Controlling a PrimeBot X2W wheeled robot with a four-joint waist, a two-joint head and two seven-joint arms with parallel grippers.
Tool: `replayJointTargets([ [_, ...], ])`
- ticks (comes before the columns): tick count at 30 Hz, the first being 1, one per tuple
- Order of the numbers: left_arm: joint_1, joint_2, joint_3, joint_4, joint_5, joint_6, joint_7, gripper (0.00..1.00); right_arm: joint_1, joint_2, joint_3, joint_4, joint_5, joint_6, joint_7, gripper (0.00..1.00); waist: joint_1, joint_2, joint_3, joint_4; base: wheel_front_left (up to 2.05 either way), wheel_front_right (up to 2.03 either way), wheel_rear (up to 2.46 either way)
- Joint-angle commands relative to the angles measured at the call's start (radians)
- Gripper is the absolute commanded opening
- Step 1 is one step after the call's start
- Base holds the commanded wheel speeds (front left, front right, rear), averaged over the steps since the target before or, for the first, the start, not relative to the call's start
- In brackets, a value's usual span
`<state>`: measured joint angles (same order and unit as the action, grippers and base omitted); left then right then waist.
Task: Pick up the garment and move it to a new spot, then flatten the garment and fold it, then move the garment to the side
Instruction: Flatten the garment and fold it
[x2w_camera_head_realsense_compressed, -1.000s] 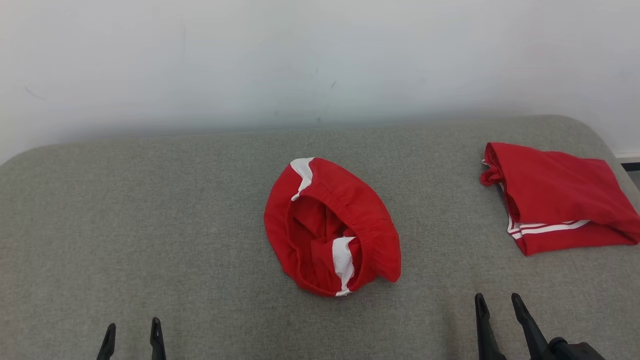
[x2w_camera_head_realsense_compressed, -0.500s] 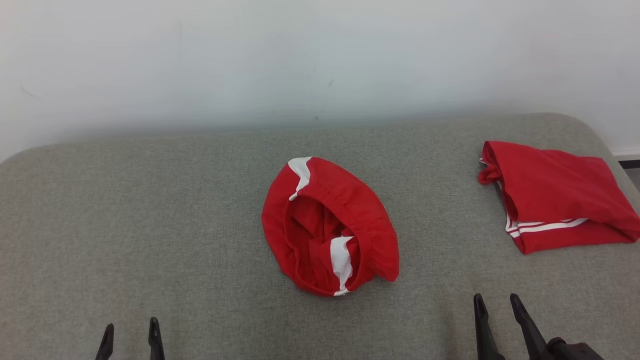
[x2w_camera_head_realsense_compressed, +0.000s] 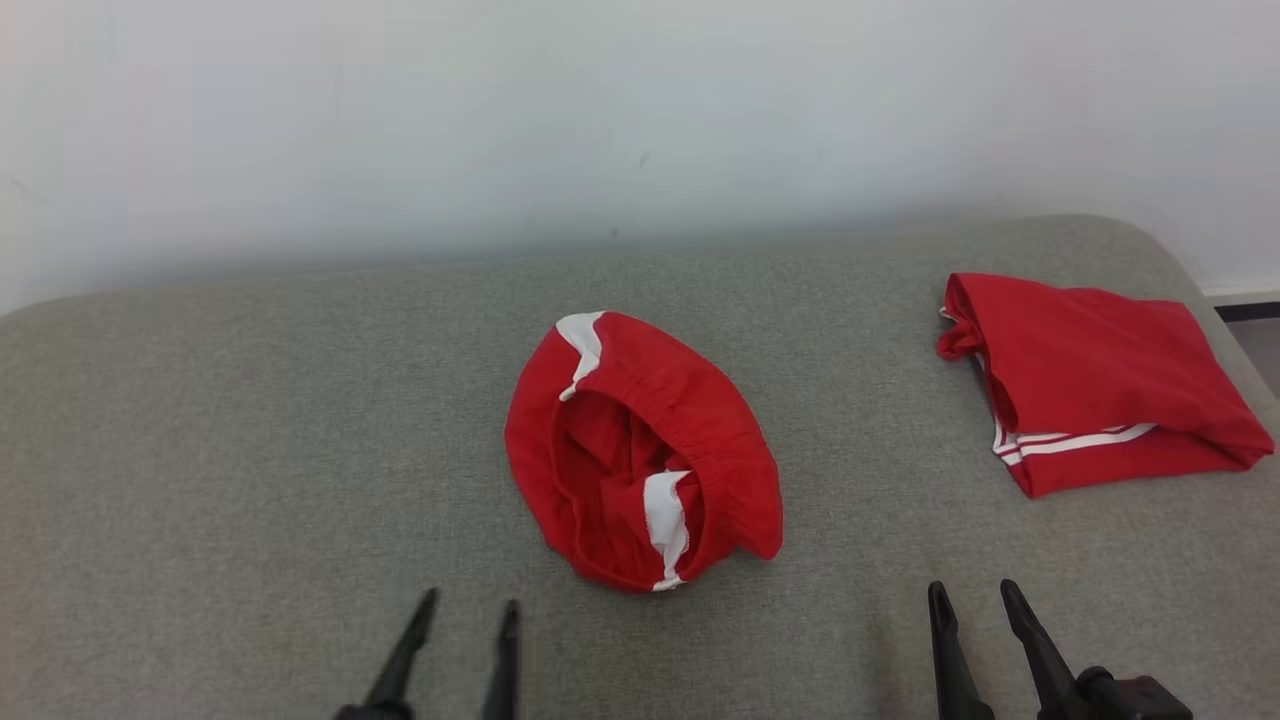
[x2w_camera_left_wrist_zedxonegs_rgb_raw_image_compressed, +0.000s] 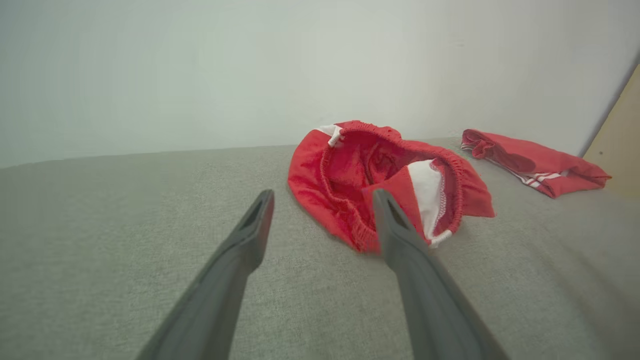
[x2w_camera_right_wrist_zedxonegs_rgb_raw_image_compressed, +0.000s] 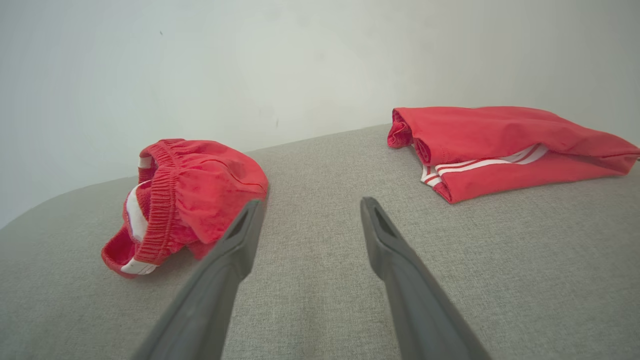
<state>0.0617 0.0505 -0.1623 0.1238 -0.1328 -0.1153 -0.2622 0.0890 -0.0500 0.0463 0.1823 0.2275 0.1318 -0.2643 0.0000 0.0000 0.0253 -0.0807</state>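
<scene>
We locate the garment (x2w_camera_head_realsense_compressed: 640, 450) at the centre of the head view, lying on the grey padded surface (x2w_camera_head_realsense_compressed: 250, 420). It is a pair of red shorts bunched into a rounded heap. The elastic waistband (x2w_camera_head_realsense_compressed: 700, 430) gapes upward, and white panels show at the upper left and lower middle of the heap. Nothing is flattened or folded, so we judge that the first step, the pick-up, is not yet done.

The left gripper (x2w_camera_head_realsense_compressed: 471, 600) shows at the lower middle of the head view, just below and left of the heap and apart from the cloth. Its two fingers stand spread with nothing between them. In the left wrist view they frame the near rim of the waistband, which we read as alignment for a pinch on that edge. The raised rim gives the fingers more to close on than flat cloth would.

The right gripper (x2w_camera_head_realsense_compressed: 973, 588) sits at the lower right, likewise released and empty, well apart from the heap. It points at bare surface between the two red items. We judge that it is parked there to leave the approach to the left arm.

A folded red garment (x2w_camera_head_realsense_compressed: 1090, 385) with white stripes lies near the right edge, well apart from the heap. We take it to mark the side position for finished work, so the new spot should avoid it.
</scene>
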Motion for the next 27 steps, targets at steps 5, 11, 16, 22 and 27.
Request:
replayJointTargets([
  [5, -0.096, 0.002, -0.134, 0.095, 0.039, -0.015, -0.002, 1.00, -0.019, -0.001, 0.013, 0.004, 0.008, -0.002, -0.001, 1.00, 0.0000, 0.0000, 0.022, -0.038, 0.00, 0.00, 0.00],
  [11, -0.208, 0.027, -0.256, 0.199, 0.015, -0.014, -0.002, 1.00, -0.042, -0.001, 0.013, 0.003, 0.017, -0.002, -0.001, 1.00, 0.0000, 0.0000, 0.063, -0.092, 0.00, 0.00, 0.00],
  [16, -0.280, 0.048, -0.273, 0.276, -0.005, -0.014, -0.002, 1.00, -0.055, 0.000, 0.013, 0.004, 0.021, -0.002, -0.001, 1.00, 0.0000, 0.0000, 0.088, -0.134, 0.00, 0.00, 0.00],
  [22, -0.346, 0.073, -0.308, 0.392, -0.019, -0.014, -0.002, 1.00, -0.071, -0.001, 0.011, 0.002, 0.028, -0.002, -0.001, 1.00, 0.0000, 0.0000, 0.113, -0.169, 0.00, 0.00, 0.00],
  [27, -0.391, 0.074, -0.322, 0.490, -0.025, -0.014, -0.002, 1.00, -0.074, 0.000, 0.015, 0.005, 0.028, -0.002, -0.001, 1.00, 0.0000, 0.0000, 0.117, -0.179, 0.00, 0.00, 0.00],
])
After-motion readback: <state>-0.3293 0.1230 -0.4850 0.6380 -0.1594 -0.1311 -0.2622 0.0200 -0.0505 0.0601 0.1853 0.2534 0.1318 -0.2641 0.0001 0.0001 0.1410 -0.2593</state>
